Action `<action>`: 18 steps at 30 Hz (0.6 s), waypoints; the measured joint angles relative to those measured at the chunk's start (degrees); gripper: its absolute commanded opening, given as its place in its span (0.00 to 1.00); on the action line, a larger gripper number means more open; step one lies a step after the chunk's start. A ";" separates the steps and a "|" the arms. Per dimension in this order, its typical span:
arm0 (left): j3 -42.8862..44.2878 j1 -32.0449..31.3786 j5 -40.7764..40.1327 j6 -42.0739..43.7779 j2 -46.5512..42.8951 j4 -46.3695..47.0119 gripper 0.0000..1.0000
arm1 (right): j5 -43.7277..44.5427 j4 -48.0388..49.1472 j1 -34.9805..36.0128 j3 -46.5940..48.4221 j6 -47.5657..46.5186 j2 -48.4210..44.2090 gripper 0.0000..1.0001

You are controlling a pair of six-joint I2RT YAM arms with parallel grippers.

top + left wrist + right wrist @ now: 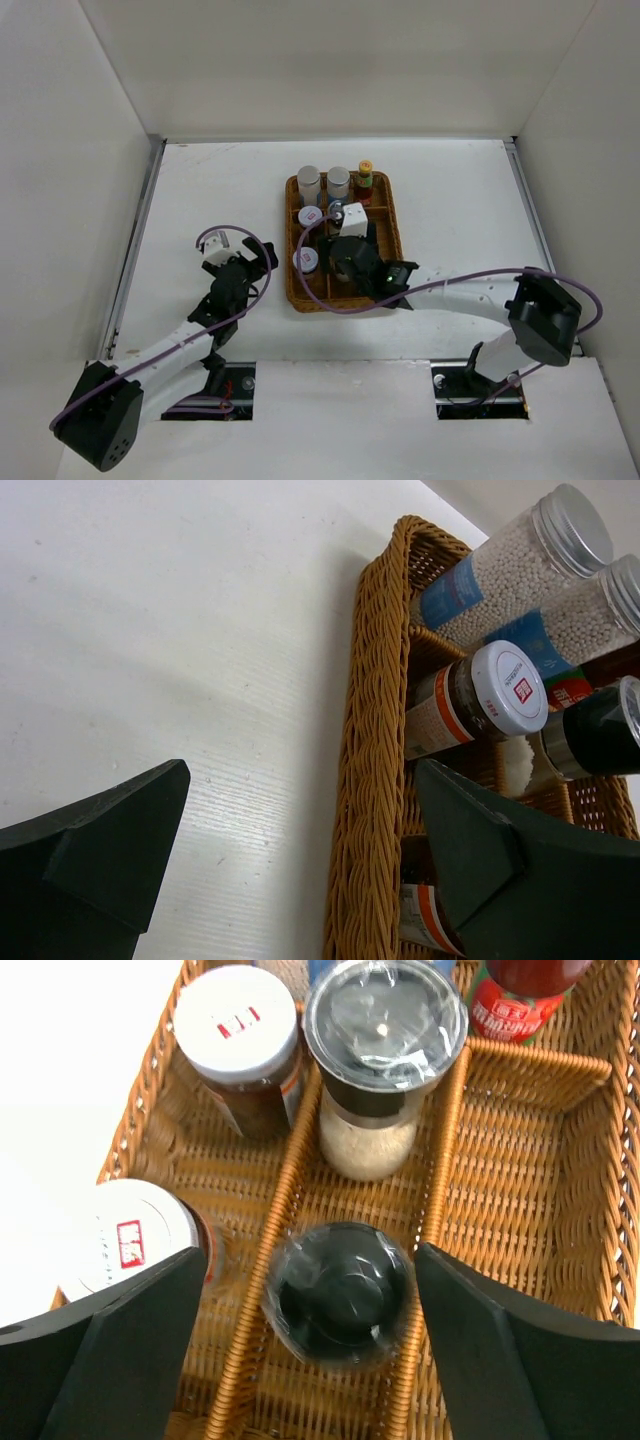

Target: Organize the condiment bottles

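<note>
The condiment bottles stand in a brown wicker tray (391, 222). Two silver-lidded jars (309, 177) (338, 177) and a red sauce bottle with a yellow cap (366, 171) fill the far row. White-pink-lidded jars (309, 215) (306, 260) stand in the left column. My right gripper (347, 252) hangs open over the tray. In the right wrist view it (310, 1260) straddles a blurred black-lidded jar (340, 1292) in the middle lane without touching it. A second black-lidded jar (384, 1035) stands beyond. My left gripper (262, 256) is open and empty beside the tray's left rim (375, 780).
The tray's woven dividers (445, 1150) run close on both sides of the black-lidded jar. The right column of the tray (530, 1180) holds only the red bottle (515, 995) at its far end. White walls enclose the table on three sides.
</note>
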 measured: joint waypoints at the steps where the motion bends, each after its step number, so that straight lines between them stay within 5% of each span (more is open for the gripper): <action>1: 0.00 0.00 0.02 -0.07 0.00 -0.09 1.00 | 0.17 0.24 0.04 0.13 -0.04 -0.07 0.97; 10: 0.57 0.00 0.17 -0.28 0.26 -1.22 1.00 | 0.42 0.31 -3.61 -2.62 -0.70 -16.83 1.00; 18: 2.03 0.00 0.26 -0.42 1.64 -2.14 1.00 | -1.36 10.25 -31.26 -17.99 3.93 -39.34 1.00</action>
